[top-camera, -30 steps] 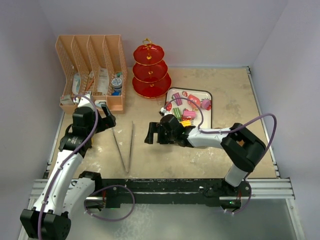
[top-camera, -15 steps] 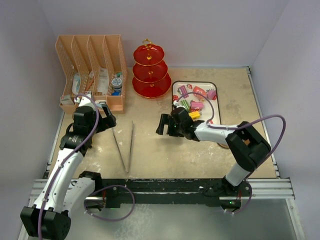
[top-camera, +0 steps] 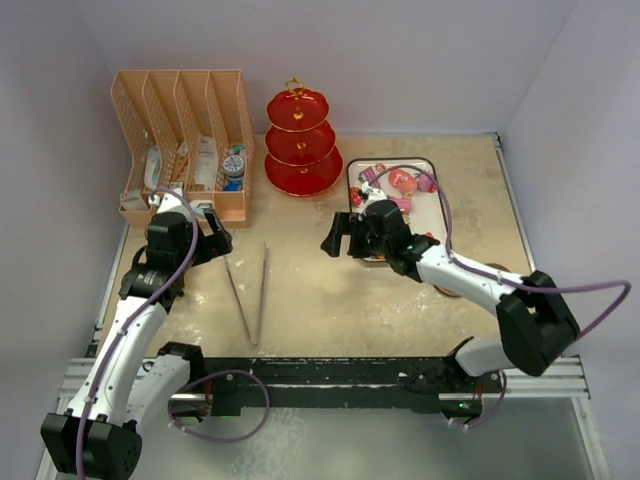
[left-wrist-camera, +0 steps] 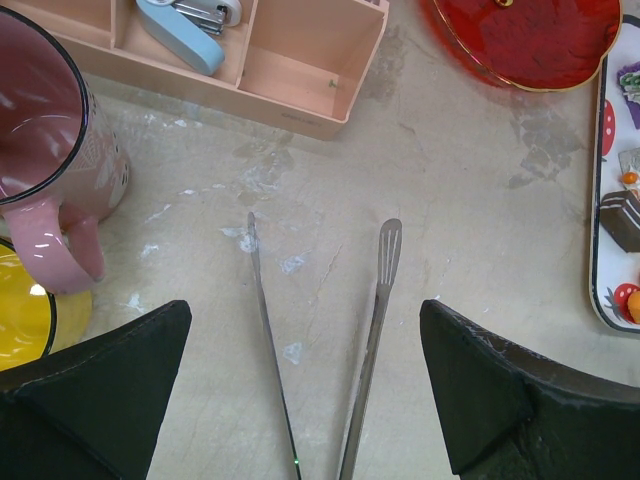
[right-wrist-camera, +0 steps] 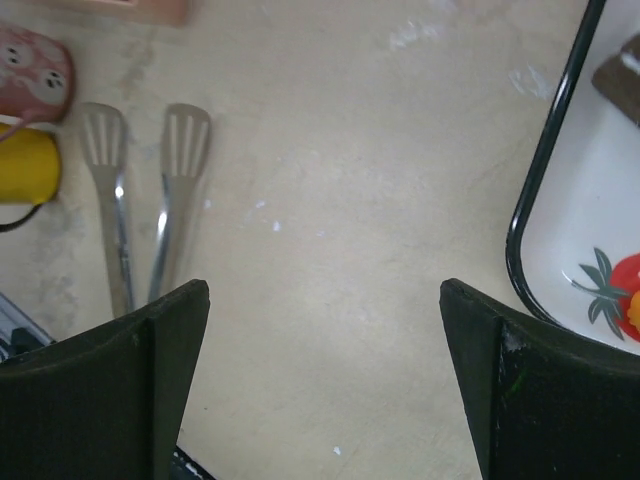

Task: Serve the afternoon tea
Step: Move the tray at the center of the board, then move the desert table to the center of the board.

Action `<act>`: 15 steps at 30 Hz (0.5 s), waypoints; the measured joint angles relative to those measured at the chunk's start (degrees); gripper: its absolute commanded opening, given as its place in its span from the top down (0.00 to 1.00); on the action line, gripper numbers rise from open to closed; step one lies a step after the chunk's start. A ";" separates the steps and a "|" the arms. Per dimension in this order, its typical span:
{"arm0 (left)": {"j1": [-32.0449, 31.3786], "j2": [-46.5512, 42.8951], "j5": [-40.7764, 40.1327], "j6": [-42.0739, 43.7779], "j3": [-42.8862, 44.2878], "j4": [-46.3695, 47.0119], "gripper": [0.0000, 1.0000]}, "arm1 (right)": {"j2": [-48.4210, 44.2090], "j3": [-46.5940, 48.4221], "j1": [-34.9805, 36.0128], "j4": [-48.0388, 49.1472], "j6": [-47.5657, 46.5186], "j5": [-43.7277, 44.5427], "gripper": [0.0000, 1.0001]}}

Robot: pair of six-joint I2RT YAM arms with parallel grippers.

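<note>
The red three-tier stand (top-camera: 303,145) with gold rims stands at the back, and its lowest plate (left-wrist-camera: 530,40) shows in the left wrist view. Small toy cakes (top-camera: 395,182) lie on the strawberry-print tray (top-camera: 425,235). A pink mug (left-wrist-camera: 40,150) and a yellow mug (left-wrist-camera: 25,320) stand left of my left gripper (left-wrist-camera: 305,310), which hangs open over the metal tongs (left-wrist-camera: 375,330). In the top view the left arm hides both mugs. My right gripper (right-wrist-camera: 325,290) is open and empty over bare table, just left of the tray's black rim (right-wrist-camera: 545,200).
A peach desk organiser (top-camera: 185,130) with stationery stands at the back left, close behind my left gripper (top-camera: 218,235). The tongs (top-camera: 250,290) lie spread in a V between the arms. Walls close in the table on three sides.
The right arm has swung right and back, so its gripper now sits beside the tray's left edge. The tray looks shifted slightly right. The left arm has not moved.
</note>
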 measured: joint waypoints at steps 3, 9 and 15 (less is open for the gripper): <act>0.00 0.00 0.00 0.00 0.00 0.00 0.06 | -3.15 1.99 0.02 -0.17 -0.74 0.15 0.06; 0.00 0.15 0.00 0.00 0.00 0.02 0.06 | 1.25 19.78 0.02 -2.47 -3.50 5.07 0.09; 0.00 0.09 -0.02 0.00 0.00 0.02 0.06 | 15.67 48.39 -0.31 -4.96 -9.99 10.71 0.10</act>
